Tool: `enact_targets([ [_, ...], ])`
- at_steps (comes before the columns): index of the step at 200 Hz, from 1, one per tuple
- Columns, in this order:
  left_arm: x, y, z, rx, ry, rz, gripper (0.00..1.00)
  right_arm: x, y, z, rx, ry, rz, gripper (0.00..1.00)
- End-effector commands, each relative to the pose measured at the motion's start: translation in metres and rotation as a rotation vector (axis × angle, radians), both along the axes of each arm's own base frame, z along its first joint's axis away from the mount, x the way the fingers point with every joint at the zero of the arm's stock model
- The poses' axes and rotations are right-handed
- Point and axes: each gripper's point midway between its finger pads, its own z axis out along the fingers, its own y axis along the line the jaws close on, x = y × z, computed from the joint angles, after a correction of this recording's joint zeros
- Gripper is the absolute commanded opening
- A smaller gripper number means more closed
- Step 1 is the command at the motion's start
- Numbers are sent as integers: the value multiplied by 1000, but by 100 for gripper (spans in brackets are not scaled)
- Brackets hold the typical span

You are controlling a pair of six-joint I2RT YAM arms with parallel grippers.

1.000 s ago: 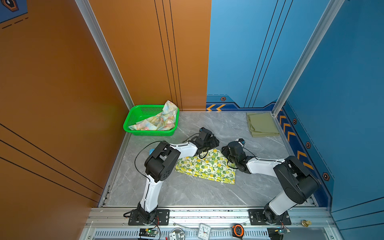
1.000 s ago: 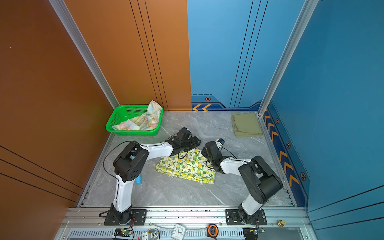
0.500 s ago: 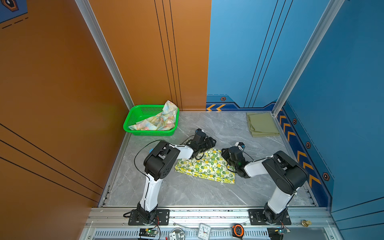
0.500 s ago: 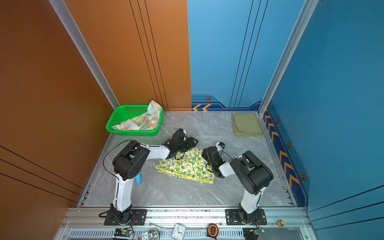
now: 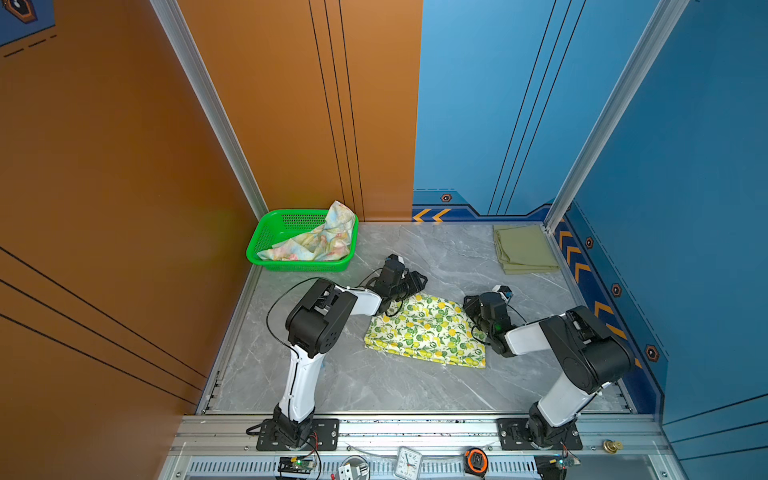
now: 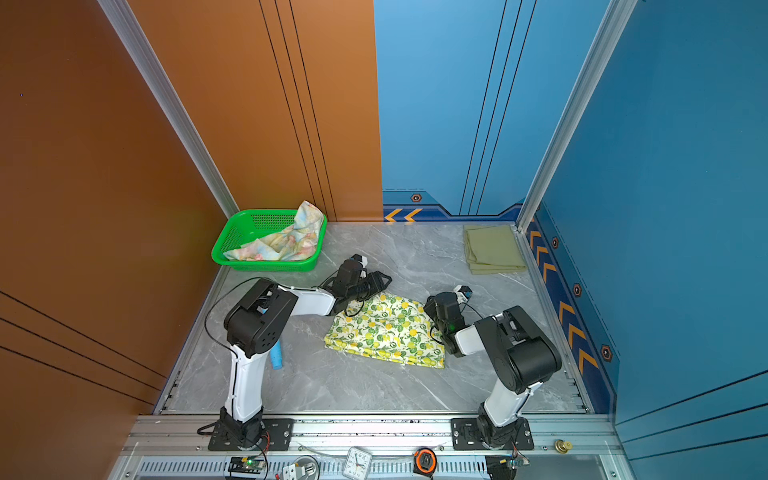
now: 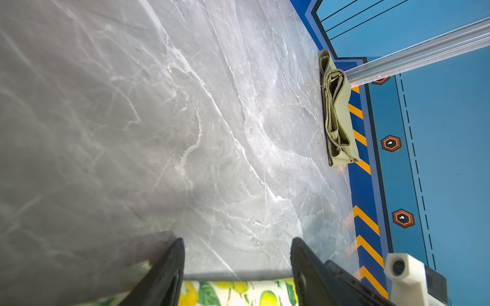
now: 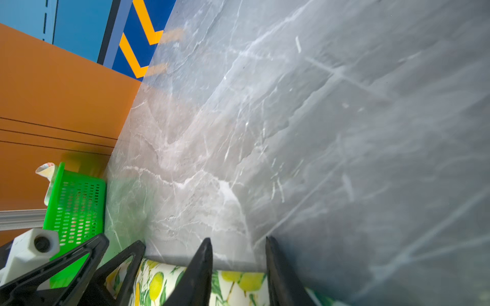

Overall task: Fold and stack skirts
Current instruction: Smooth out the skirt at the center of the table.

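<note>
Left gripper point(image 7: 236, 239) and right gripper point(image 8: 237, 238), both agape, hung at the edge of lemon skirt point(image 5: 424, 328); olive skirt point(image 5: 524, 249) and floral skirt point(image 5: 320, 243) made three

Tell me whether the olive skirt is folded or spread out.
Folded. The olive skirt is a compact rectangle in both top views, and the left wrist view shows several stacked layers at its edge.

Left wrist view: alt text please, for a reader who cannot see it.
The left gripper, jaws open, hangs over the edge of the lemon-print skirt on a grey marble table. A folded olive-green skirt lies farther off against the blue wall.
</note>
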Motion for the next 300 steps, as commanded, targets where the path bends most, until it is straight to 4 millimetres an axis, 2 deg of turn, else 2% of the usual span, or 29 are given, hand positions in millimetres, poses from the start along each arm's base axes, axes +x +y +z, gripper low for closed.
enact_targets([
  [1,-12,9,-36,65,90,-26,65,-14,-13,-12,-88,88,51,38],
  [28,-4,1,-17,55,59,-50,65,-2,-5,16,-133,74,143,42],
  [52,2,1,3,72,22,-69,66,1,-8,44,-206,59,173,43],
  [84,2,-2,39,99,-57,-106,66,0,-1,78,-285,40,231,44],
  [102,-3,-2,55,134,-91,-120,67,-4,7,91,-317,39,258,45],
  [124,-12,0,67,183,-119,-129,67,-11,16,97,-356,60,297,45],
  [147,-25,7,69,251,-118,-141,68,-20,25,95,-384,108,341,46],
  [190,-47,35,46,383,-70,-137,68,-40,34,81,-425,182,399,47],
  [237,-39,50,18,433,-31,-118,68,-42,40,53,-451,248,429,48],
  [270,-30,57,3,469,-13,-93,68,-41,35,27,-482,322,431,48],
  [300,-30,72,-17,513,28,-74,68,-45,30,4,-506,386,435,47],
])
